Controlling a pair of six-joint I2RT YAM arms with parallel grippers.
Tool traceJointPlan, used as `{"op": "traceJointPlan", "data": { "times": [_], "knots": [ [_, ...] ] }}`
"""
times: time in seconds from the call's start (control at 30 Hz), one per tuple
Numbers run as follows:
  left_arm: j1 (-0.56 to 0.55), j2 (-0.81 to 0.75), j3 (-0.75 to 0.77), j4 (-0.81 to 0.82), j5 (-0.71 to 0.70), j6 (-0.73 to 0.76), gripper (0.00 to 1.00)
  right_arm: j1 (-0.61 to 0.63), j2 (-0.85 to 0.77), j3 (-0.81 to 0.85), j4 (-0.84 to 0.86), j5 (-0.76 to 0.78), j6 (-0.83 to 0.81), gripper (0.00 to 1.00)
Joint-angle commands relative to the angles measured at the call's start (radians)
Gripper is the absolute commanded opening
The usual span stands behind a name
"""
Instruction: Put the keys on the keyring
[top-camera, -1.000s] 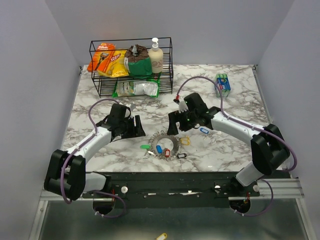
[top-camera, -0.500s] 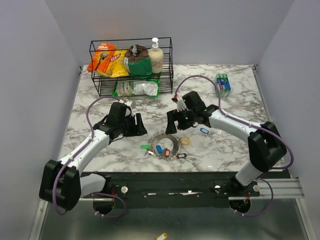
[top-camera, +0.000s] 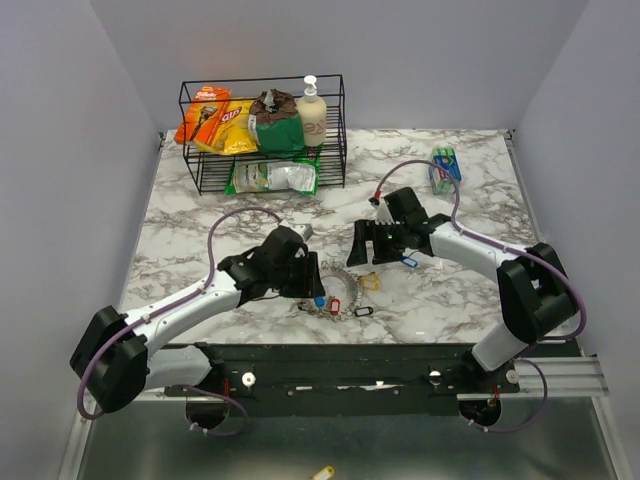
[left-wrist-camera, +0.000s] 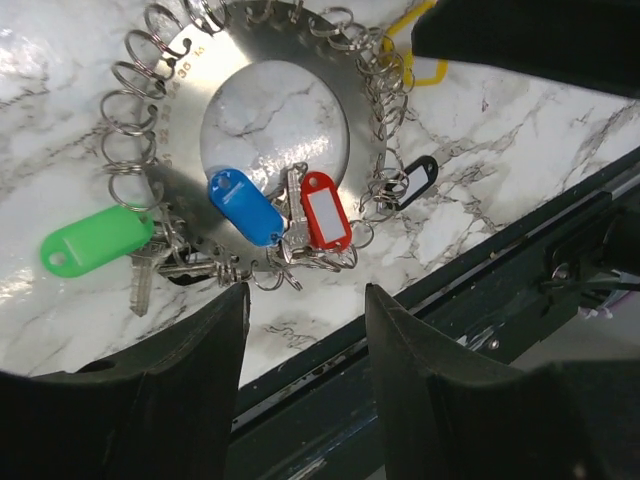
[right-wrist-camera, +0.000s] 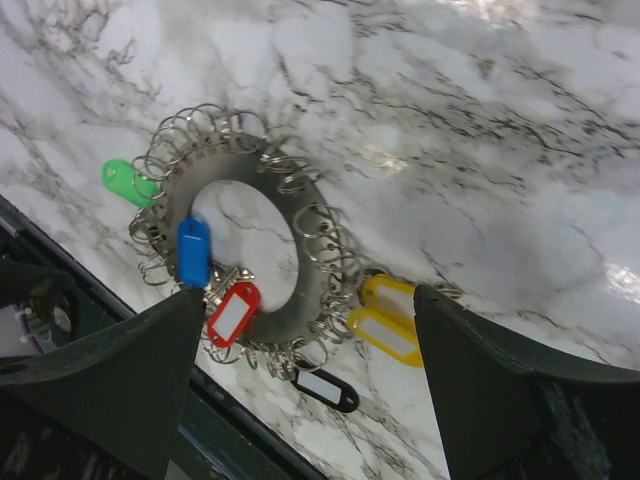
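Note:
The keyring (top-camera: 342, 281) is a flat silvery ring disc edged with several small split rings, lying near the table's front edge; it shows in the left wrist view (left-wrist-camera: 360, 135) and the right wrist view (right-wrist-camera: 312, 268). Keys with green (left-wrist-camera: 95, 240), blue (left-wrist-camera: 245, 207), red (left-wrist-camera: 325, 210) and black (left-wrist-camera: 415, 182) tags hang on it. Two yellow tags (right-wrist-camera: 385, 320) lie at its side. A loose blue tag (top-camera: 408, 261) lies to the right. My left gripper (left-wrist-camera: 305, 295) is open and empty above the ring's near side. My right gripper (right-wrist-camera: 308, 300) is open wide and empty above the ring.
A black wire rack (top-camera: 262, 135) with snack bags and a bottle stands at the back left. A blue-green box (top-camera: 446, 166) lies at the back right. The dark front rail (top-camera: 330, 365) runs just below the keyring.
My left arm has swung right and forward, from the table's left side to over the keyring, now hiding the green tag from above. My right gripper has shifted slightly right.

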Motion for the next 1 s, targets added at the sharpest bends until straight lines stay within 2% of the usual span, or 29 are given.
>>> {"op": "traceJointPlan", "data": {
  "times": [0.0, 0.13, 0.43, 0.67, 0.97],
  "knots": [
    [-0.079, 0.059, 0.023, -0.014, -0.088, -0.094, 0.56, -0.032, -0.052, -0.039, 0.041, -0.003, 0.044, 0.93],
    [-0.108, 0.101, 0.003, 0.027, -0.081, -0.119, 0.43, -0.033, -0.083, -0.072, 0.051, 0.003, 0.047, 0.93],
    [-0.166, 0.200, 0.032, 0.012, -0.118, -0.127, 0.41, -0.035, -0.161, -0.148, 0.069, 0.020, 0.047, 0.93],
    [-0.189, 0.234, 0.068, -0.046, -0.193, -0.099, 0.34, -0.035, -0.196, -0.180, 0.074, 0.031, 0.041, 0.93],
    [-0.194, 0.254, 0.059, -0.023, -0.186, -0.102, 0.27, -0.035, -0.206, -0.192, 0.081, 0.027, 0.033, 0.93]
  ]
}}
